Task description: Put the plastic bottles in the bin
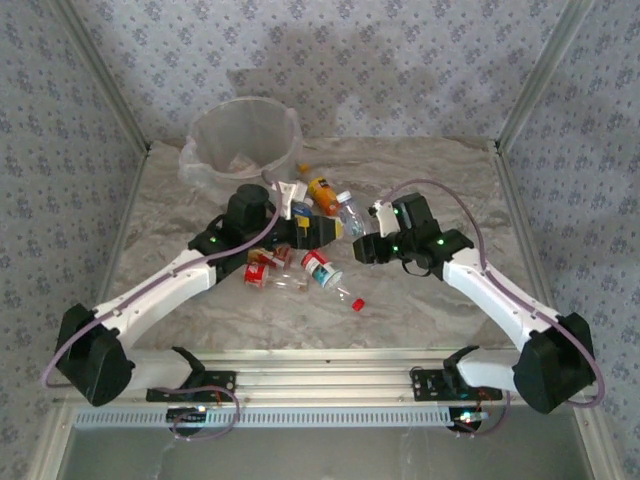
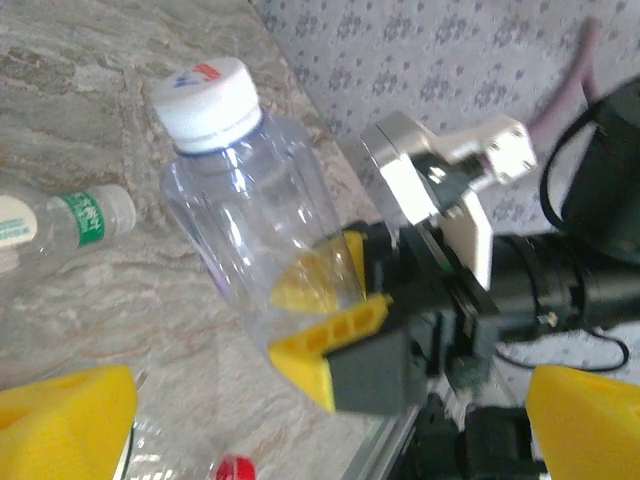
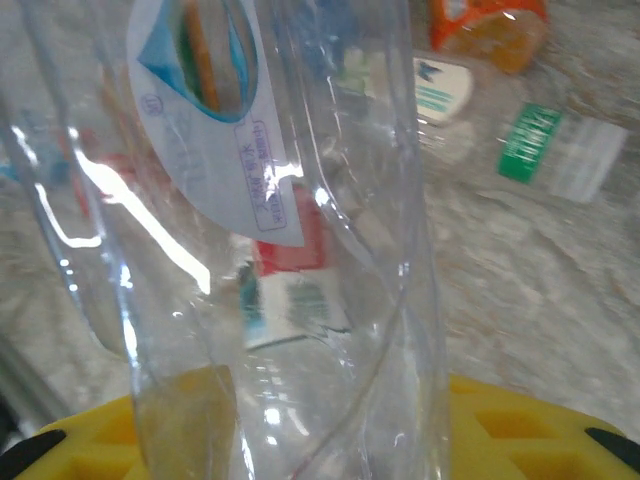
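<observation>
The right hand (image 2: 330,318) is clenched on the base of a clear bottle (image 2: 250,210). The bottle's white cap (image 2: 205,95) bears a red-and-blue mark and points away from the hand. Its white label (image 3: 215,110) shows a blue triangle with orange and green, and the small print is unreadable. The left hand (image 1: 318,229) is released, fingers wide apart, just beside that bottle. Beyond the right hand, a green-labelled bottle (image 2: 60,225) lies on the bench (image 1: 420,300). The bin (image 1: 215,160) stands beyond the left hand, towards its left.

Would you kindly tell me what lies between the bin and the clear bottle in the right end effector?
An orange bottle lies on the table between the bin and the clear bottle, seen in the top view.
</observation>
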